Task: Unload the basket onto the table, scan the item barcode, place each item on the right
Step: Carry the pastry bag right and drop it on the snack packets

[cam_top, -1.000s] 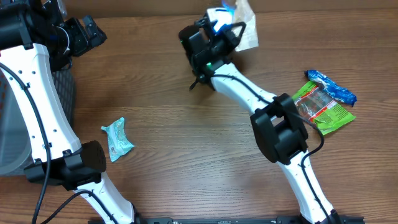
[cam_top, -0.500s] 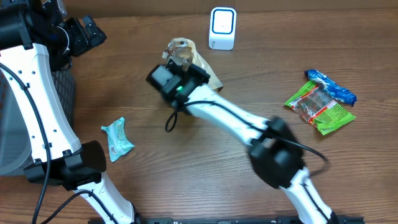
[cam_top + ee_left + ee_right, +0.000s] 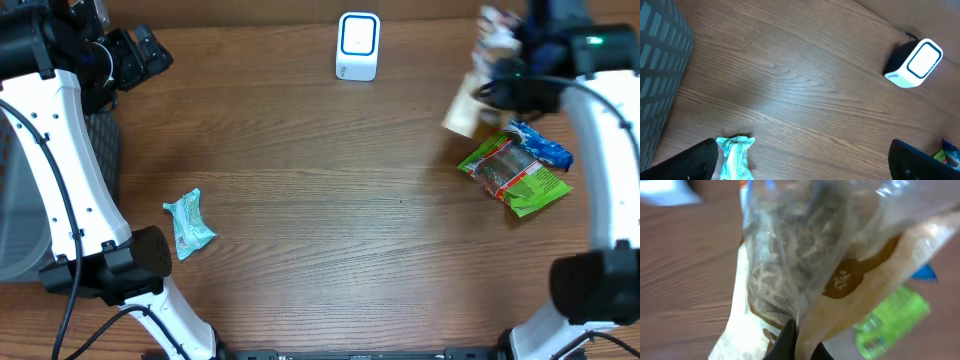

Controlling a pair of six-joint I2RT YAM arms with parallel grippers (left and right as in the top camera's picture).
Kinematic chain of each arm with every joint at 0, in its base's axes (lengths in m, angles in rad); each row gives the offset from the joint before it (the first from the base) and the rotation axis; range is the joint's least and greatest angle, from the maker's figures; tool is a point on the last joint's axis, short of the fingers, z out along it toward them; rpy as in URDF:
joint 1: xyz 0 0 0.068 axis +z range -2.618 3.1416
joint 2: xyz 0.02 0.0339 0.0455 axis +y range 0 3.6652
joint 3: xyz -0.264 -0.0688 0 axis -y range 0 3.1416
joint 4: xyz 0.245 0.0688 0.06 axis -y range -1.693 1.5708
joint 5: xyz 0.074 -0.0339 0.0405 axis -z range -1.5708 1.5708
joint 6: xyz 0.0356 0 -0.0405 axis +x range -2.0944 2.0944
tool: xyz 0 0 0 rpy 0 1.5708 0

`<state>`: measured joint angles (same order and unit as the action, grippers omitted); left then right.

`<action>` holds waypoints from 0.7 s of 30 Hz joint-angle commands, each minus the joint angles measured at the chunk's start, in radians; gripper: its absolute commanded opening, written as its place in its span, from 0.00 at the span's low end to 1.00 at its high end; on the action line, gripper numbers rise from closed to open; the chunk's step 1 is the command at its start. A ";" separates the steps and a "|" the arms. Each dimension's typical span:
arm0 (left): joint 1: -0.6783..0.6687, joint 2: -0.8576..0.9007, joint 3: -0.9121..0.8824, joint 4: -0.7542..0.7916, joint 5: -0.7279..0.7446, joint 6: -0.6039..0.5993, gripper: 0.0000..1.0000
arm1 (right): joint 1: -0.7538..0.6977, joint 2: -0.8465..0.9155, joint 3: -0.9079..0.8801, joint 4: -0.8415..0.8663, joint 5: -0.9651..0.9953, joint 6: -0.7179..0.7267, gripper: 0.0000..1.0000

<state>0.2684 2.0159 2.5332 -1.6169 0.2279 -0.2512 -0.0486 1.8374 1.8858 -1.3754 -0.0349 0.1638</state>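
My right gripper (image 3: 512, 68) is shut on a beige and clear snack bag (image 3: 468, 104), held in the air at the far right, blurred by motion. In the right wrist view the bag (image 3: 805, 265) fills the frame, with the black fingertips (image 3: 790, 339) pinching its lower edge. The white barcode scanner (image 3: 358, 45) with a blue-lit face stands at the back centre, well left of the bag, and shows in the left wrist view as the scanner (image 3: 915, 63). My left gripper (image 3: 802, 165) hangs open high over the left side, holding nothing.
A green packet (image 3: 517, 177) and a blue packet (image 3: 541, 142) lie at the right, just below the held bag. A teal packet (image 3: 188, 222) lies front left, near the left finger (image 3: 690, 162). A dark mesh basket (image 3: 100, 150) stands at the left edge.
The right arm carried the snack bag from in front of the scanner, swept left over the middle, then swung to the far right above the green packet. The left arm stayed still.
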 commanded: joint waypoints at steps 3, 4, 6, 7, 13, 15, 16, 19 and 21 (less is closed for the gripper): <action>-0.007 -0.015 0.015 0.000 -0.002 0.020 1.00 | -0.212 0.007 -0.280 0.092 -0.057 0.042 0.04; -0.007 -0.015 0.015 0.000 -0.002 0.020 1.00 | -0.243 0.007 -0.311 0.100 -0.058 0.043 0.04; -0.007 -0.015 0.015 0.000 -0.002 0.020 1.00 | -0.296 0.007 -0.338 0.102 -0.078 0.042 0.04; -0.007 -0.015 0.015 0.000 -0.002 0.020 1.00 | -0.313 0.007 -0.337 0.103 -0.119 0.042 0.04; -0.007 -0.015 0.015 0.000 -0.002 0.020 1.00 | -0.315 0.006 -0.311 0.092 -0.320 -0.093 0.52; -0.007 -0.015 0.015 0.000 -0.002 0.020 1.00 | -0.282 0.004 -0.270 0.075 -0.322 -0.094 0.55; -0.007 -0.015 0.015 0.000 -0.002 0.020 1.00 | -0.254 0.003 -0.235 0.062 -0.323 -0.093 0.55; -0.007 -0.015 0.015 0.000 -0.002 0.020 1.00 | -0.177 0.003 -0.168 0.050 -0.334 -0.093 0.56; -0.007 -0.015 0.015 0.000 -0.002 0.020 1.00 | -0.088 0.003 -0.111 0.058 -0.333 -0.089 0.65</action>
<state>0.2680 2.0159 2.5332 -1.6169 0.2279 -0.2512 -0.2413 1.8652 1.6878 -1.3266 -0.3370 0.0921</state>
